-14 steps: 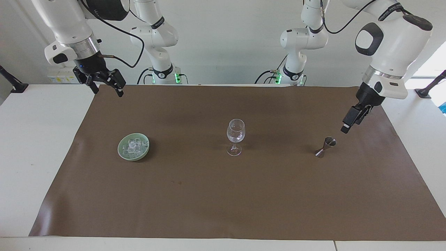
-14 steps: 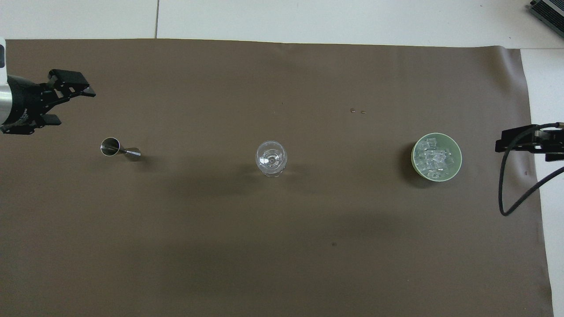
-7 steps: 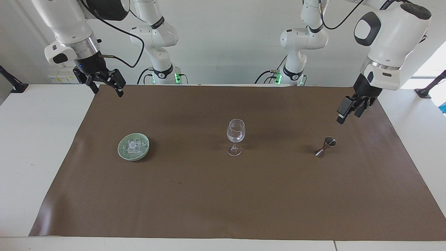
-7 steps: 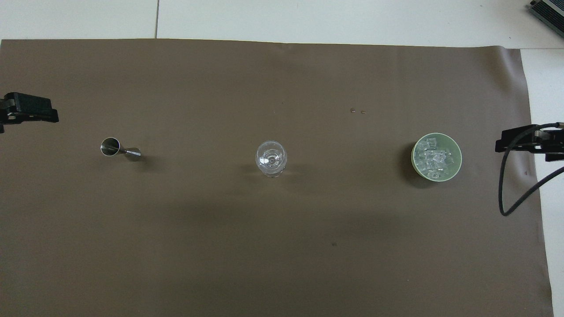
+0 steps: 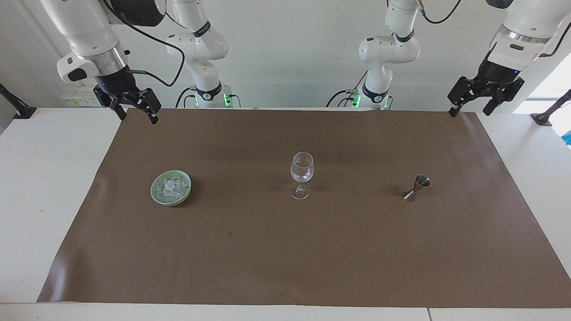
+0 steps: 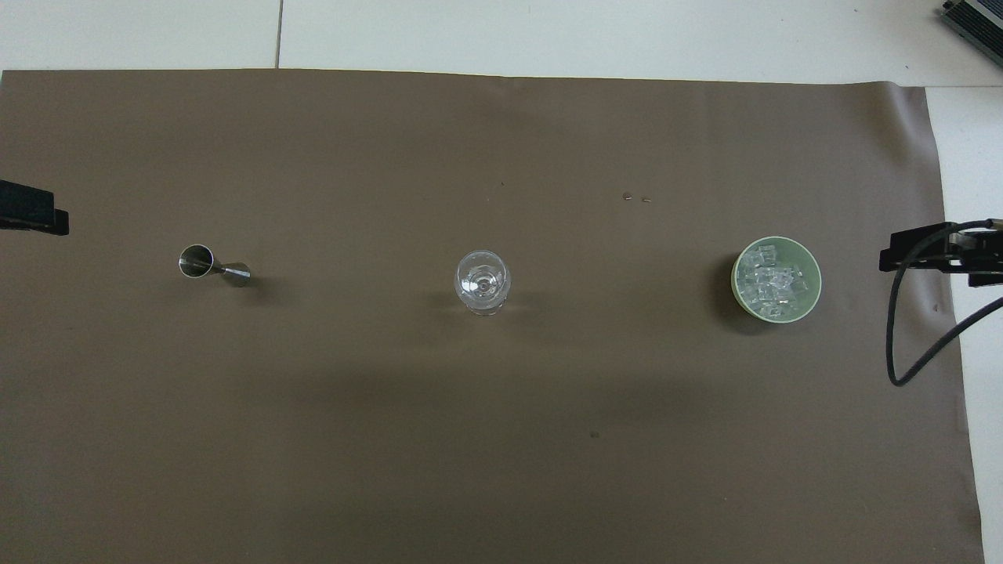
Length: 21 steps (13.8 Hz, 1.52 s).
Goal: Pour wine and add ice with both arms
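Note:
A clear wine glass point(image 5: 302, 174) point(image 6: 482, 282) stands upright at the middle of the brown mat. Toward the left arm's end stands a small steel jigger point(image 5: 417, 188) point(image 6: 210, 265). Toward the right arm's end, ice point(image 5: 170, 187) point(image 6: 774, 282) lies piled in a pale green dish point(image 5: 153, 190) point(image 6: 737, 274). Wine is out of view. My left gripper point(image 5: 469, 111) point(image 6: 27, 215) hangs open and empty, high over the jigger's end of the mat. My right gripper point(image 5: 138, 118) point(image 6: 932, 254) waits open and empty over the dish's end of the mat.
The brown mat point(image 5: 285, 249) covers most of the white table point(image 5: 49, 187). Two tiny specks point(image 6: 635, 197) lie on the mat farther from the robots than the dish. A black cable point(image 6: 901, 345) loops down from the right arm.
My left gripper has risen higher over the jigger's end of the mat and moved a little outward. The right arm, glass, jigger and dish have not moved.

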### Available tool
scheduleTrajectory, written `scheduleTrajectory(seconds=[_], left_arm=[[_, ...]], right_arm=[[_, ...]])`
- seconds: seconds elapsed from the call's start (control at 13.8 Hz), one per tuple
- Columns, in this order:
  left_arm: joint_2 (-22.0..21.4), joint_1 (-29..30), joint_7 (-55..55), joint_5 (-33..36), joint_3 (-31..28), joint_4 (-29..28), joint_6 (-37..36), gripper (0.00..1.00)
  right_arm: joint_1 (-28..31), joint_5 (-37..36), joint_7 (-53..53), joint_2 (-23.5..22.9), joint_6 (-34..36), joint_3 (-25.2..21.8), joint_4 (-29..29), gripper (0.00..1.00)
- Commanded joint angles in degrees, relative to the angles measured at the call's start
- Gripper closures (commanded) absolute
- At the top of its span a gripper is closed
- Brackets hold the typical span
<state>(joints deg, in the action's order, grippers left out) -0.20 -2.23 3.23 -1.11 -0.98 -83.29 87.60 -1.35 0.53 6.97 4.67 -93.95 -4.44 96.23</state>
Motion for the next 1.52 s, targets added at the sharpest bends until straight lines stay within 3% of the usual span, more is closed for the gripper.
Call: scheduleTrajectory(seconds=[0.0,0.36,0.79,1.44], left_arm=[[-0.1,1.4,-1.2,0.4,0.2,-0.2,-2.0,0.0],[-5.1,0.8,-1.3,0.4,0.2,-9.6,0.6,0.0],[-6.6,1.3,-1.2,0.4,0.2,-13.4,3.2,0.0],[-6.7,1.5,-0.5,0.4,0.1,-13.0,2.3,0.0]], right_arm=[[-0.5,-1.2,-0.7,1.0,-0.8,0.9,1.0,0.0],[-0.3,-1.1,-1.2,1.0,-0.9,1.7,0.8,0.0],[-0.3,-0.9,-1.4,2.0,-1.3,1.7,3.0,0.0],[-0.3,-1.1,-2.6,2.5,-1.4,1.7,3.9,0.0]])
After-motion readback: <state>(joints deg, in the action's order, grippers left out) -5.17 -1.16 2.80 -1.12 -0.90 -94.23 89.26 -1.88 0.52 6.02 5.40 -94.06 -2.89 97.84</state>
